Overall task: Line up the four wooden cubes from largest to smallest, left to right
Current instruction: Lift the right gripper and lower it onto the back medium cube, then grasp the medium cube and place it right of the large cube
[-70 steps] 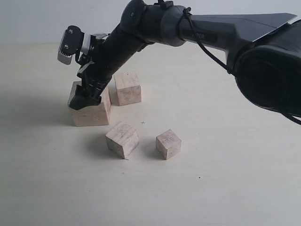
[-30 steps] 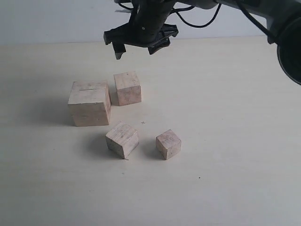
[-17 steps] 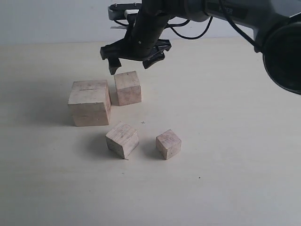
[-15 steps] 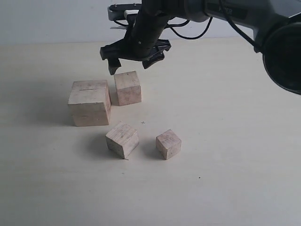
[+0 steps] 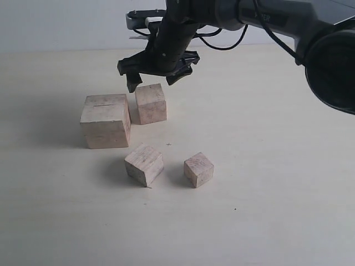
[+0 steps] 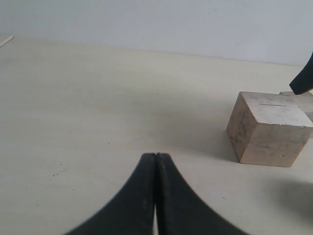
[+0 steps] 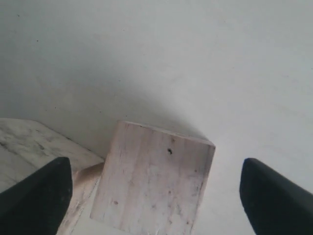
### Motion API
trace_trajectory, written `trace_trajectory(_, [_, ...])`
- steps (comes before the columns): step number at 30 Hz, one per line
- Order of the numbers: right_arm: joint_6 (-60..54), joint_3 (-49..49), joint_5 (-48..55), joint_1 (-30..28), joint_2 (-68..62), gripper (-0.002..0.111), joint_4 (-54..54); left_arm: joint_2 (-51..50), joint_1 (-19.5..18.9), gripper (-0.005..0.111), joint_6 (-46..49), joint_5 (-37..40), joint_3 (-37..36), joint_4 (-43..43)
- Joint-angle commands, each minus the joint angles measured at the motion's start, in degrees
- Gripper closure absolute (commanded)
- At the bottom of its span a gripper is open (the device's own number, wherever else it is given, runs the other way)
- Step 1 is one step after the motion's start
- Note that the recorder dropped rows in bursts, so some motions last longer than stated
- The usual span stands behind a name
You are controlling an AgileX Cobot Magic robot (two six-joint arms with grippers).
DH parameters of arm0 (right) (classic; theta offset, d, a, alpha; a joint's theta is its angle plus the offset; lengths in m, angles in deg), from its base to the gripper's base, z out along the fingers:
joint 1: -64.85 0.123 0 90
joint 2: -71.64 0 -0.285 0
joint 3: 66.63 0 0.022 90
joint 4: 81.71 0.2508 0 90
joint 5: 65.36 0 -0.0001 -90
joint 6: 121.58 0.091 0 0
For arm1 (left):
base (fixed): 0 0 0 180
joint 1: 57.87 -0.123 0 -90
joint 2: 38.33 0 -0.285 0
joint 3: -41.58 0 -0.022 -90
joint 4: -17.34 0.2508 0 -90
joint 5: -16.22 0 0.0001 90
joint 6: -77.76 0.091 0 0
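Note:
Four wooden cubes lie on the pale table. The largest cube [image 5: 105, 122] [image 6: 269, 129] has a thin slit on top and sits at the left. The second cube [image 5: 151, 103] [image 7: 154, 178] stands just right of it, a little farther back. The third cube [image 5: 144, 164] and the smallest cube [image 5: 198, 169] lie nearer the front. My right gripper [image 5: 152, 82] [image 7: 155, 169] hangs open just above the second cube, one finger on each side and neither touching. My left gripper [image 6: 155, 155] is shut and empty, high over bare table away from the largest cube.
The right arm [image 5: 266, 22] reaches in from the upper right across the back of the table. One right finger [image 6: 304, 81] shows beside the largest cube in the left wrist view. A corner of the largest cube [image 7: 29, 142] lies close to one right finger.
The right gripper was at the largest cube, then lifted off and moved right. Over the last second it has come down, open, over the second cube. No cube has moved.

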Motion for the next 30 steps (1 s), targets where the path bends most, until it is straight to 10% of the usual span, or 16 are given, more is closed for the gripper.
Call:
trace_trajectory(1, [-0.7,0.2,-0.3,0.0,-0.6,0.021,0.2,0.3,-0.1,0.107,0.0,-0.7,-0.2,-0.4])
trace_trajectory(16, [-0.7,0.2,0.5,0.0,-3.5,0.024,0.6,0.3,-0.1,0.107,0.0,-0.7,-0.2,-0.4])
trace_trajectory(25, [-8.5,0.2,9.6,0.0,0.2,0.104,0.1,0.3,-0.1,0.107,0.0,-0.7,-0.2,-0.4])
trace_trajectory(30, [-25.1,0.2,16.0,-2.0,6.3,0.108,-0.4,0.3,-0.1,0.107,0.0,-0.7,-0.2,-0.4])
